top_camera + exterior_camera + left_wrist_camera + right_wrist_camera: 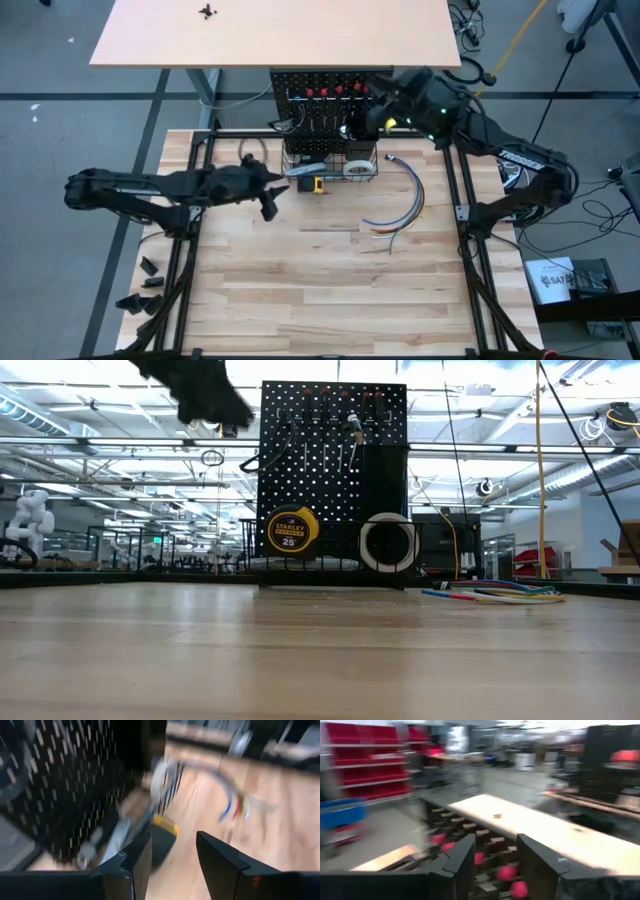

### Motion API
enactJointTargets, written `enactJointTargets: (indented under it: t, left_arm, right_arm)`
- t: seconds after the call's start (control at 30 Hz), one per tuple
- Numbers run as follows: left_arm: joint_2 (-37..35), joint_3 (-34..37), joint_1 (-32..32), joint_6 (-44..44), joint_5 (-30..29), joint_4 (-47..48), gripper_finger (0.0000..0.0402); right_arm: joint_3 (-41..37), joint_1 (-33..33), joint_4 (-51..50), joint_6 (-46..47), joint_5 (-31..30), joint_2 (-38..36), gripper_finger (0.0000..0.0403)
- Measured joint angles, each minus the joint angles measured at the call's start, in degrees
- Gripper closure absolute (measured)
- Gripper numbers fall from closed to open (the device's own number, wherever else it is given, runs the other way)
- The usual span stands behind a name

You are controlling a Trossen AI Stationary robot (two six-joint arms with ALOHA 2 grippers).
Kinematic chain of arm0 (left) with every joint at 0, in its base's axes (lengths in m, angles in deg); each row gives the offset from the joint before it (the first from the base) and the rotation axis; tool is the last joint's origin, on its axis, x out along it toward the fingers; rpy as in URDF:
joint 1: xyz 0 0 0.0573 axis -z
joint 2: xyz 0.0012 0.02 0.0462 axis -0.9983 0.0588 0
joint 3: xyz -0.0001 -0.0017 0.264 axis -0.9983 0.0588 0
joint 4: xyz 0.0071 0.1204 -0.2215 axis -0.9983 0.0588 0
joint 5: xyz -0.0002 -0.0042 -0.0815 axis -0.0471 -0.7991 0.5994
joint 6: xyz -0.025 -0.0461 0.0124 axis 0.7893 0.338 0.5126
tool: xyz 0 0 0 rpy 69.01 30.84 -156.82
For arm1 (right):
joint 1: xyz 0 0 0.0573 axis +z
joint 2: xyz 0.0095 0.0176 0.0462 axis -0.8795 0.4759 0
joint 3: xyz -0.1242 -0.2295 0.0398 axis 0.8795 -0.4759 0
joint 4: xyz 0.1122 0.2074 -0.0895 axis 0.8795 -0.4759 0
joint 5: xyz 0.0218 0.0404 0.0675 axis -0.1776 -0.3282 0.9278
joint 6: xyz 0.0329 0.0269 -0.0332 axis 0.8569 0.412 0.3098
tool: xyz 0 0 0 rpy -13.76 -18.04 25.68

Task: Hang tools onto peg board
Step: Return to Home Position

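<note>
- Noted left gripper (172,845) above worktop (330,290), beside peg board (330,460): fingers released, empty.
- Noted right gripper (494,842) over peg board's top: fingers released, empty.
- Saw tape measure (290,530), tape roll (352,167) at its foot.

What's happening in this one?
Neither arm is holding anything. The left end effector hovers open in front of the peg board, toward its left side, and the right end effector hangs open above its top. Red-handled screwdrivers hang on the board. The tape measure and tape roll sit at its foot, and loose coloured wires lie on the table beside it.
</note>
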Motion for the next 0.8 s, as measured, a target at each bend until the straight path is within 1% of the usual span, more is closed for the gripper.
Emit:
enactJointTargets:
  t: [0.17,0.27,0.4,0.47,0.63,0.8]
  left_arm:
    - [-5.62,0.0,0.0,-6.87,2.86,-10.8,0.0244]
    - [-8.99,0.0,-0.02,-9.65,2.98,-17.27,0.0244]
    - [-13.76,-0.02,-0.68,-9.97,2.44,-22.54,0.0244]
    - [-16.52,-0.04,-1.58,-9.71,2.23,-22.27,0.0244]
    - [-22.71,-0.04,-4.69,-9.7,2.13,-16.99,0.0244]
    - [-26.87,-0.04,-7.19,-9.54,2.08,-9.09,0.0244]
  right_arm:
    - [0.0,1.96,-5.57,0.35,15.34,-0.93,0.0264]
    - [0.0,3.12,-9.45,1.31,19.96,-1.11,0.0264]
    - [0.0,4.82,-13.9,1.95,20.52,-1.32,0.0264]
    - [0.0,5.52,-16.34,2.09,20.53,-1.71,0.0264]
    - [0.0,6.89,-20.51,2.09,20.52,-3.22,0.0264]
    - [0.0,7.39,-23.0,1.88,20.45,-4.19,0.0264]
